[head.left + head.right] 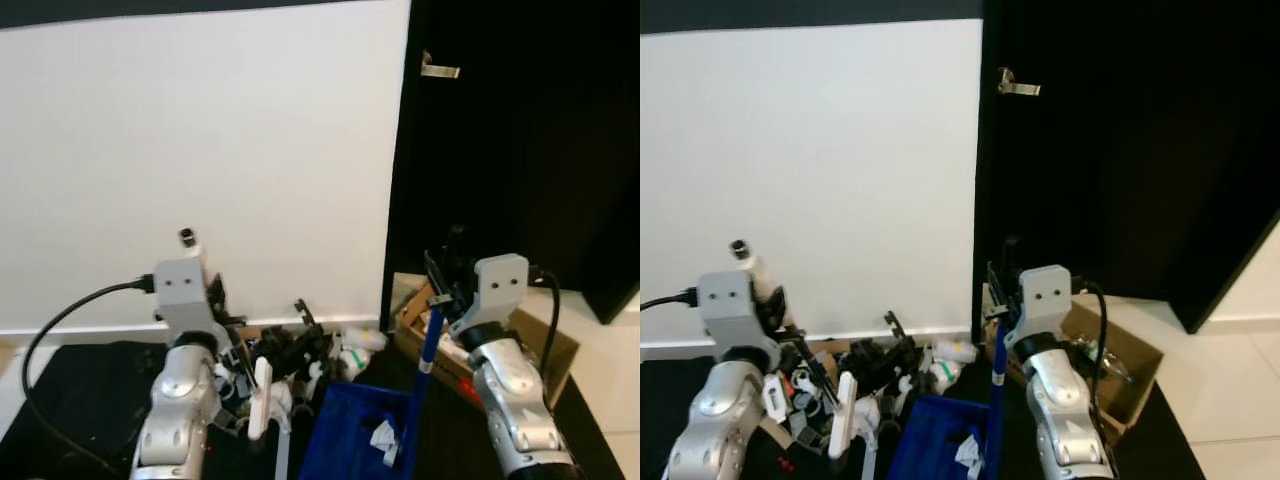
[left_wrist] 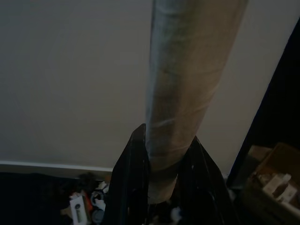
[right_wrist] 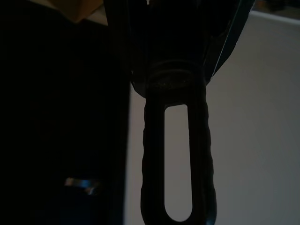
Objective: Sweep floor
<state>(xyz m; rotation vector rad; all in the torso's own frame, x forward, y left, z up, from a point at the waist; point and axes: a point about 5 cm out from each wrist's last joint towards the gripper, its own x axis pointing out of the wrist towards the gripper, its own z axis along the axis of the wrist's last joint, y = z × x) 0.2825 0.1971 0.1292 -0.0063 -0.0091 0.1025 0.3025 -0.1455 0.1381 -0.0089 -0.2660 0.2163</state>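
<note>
- Left gripper (image 2: pixel 161 187): fingers clamped on pale broom handle (image 2: pixel 187 89), left of the dustpan (image 1: pixel 355 435).
- Right gripper (image 1: pixel 437 285): fingers clamped on blue dustpan handle (image 1: pixel 428 355), above the dustpan.
- Clutter (image 1: pixel 290 355) just behind the dustpan.

Both eye views look forward and down from the head at a white wall (image 1: pixel 200 150) and a black door (image 1: pixel 1120 150), which they share with a sideways shift. Each wrist view looks closely along its jaws towards that wall.
</note>
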